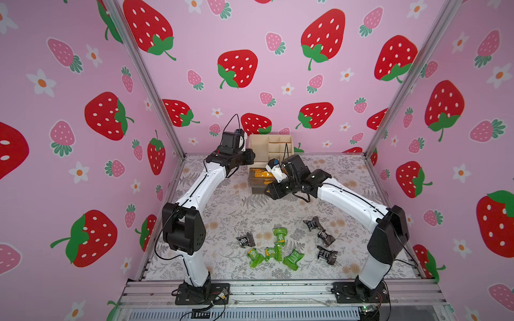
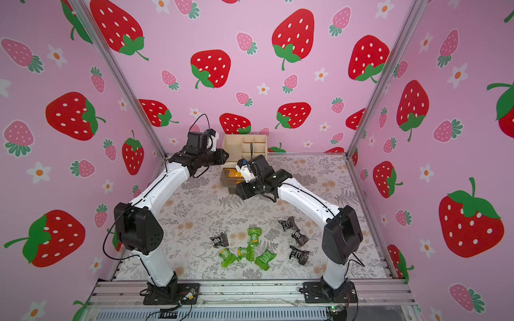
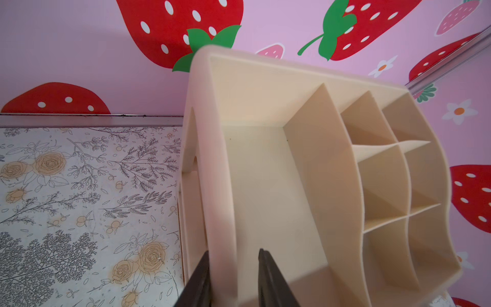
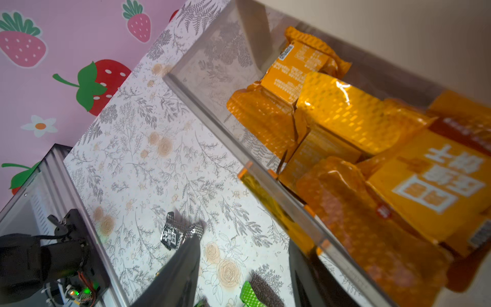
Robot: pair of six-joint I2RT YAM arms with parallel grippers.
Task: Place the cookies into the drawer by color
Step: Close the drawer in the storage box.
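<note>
The beige drawer unit [image 1: 261,146] [image 2: 232,144] [image 3: 265,186] stands at the back of the mat. Its top smoky drawer [image 1: 254,184] [image 4: 212,87] is pulled out and holds several orange cookies [image 1: 262,175] [image 4: 345,119]. My left gripper [image 3: 233,252] straddles the unit's side wall, one finger outside against it, the other inside the tray with a gap. My right gripper [image 4: 244,239] [image 1: 268,191] is open beside the drawer's gold handle [image 4: 265,202], holding nothing. Several green cookies [image 1: 279,234] [image 2: 254,234] and black cookies [image 1: 326,236] [image 2: 299,236] lie near the front.
Pink strawberry walls and metal frame posts [image 1: 155,91] close in the floral mat [image 1: 222,200]. The arm bases sit on the front rail [image 1: 278,290]. A black cookie [image 4: 172,234] and a green one [image 4: 249,292] lie below the right gripper.
</note>
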